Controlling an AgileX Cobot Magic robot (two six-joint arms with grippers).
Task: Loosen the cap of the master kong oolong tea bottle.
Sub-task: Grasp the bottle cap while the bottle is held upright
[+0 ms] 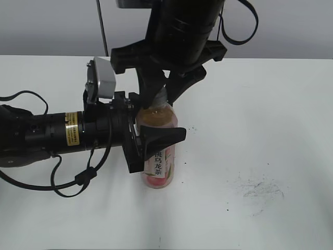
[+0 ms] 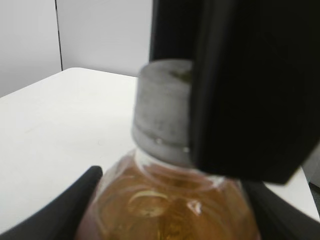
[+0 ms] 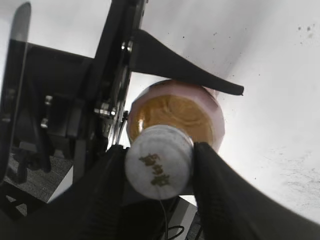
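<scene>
The master kong oolong tea bottle (image 1: 160,156) stands upright on the white table, amber tea inside, pink peach label with black characters. My left gripper (image 1: 151,140) comes in from the left and is shut on the bottle's body; the bottle's amber shoulder (image 2: 170,205) fills the left wrist view between the jaws. My right gripper (image 1: 162,94) comes down from above and is still part open around the white-grey cap (image 3: 159,161), one finger on each side. The cap (image 2: 162,112) also shows in the left wrist view, partly behind a black finger. In the exterior view the cap is mostly hidden.
The white table (image 1: 260,120) stretches around the bottle. A patch of dark scuff marks (image 1: 257,190) lies to the front right. The left arm's cable (image 1: 67,185) loops on the table at the left.
</scene>
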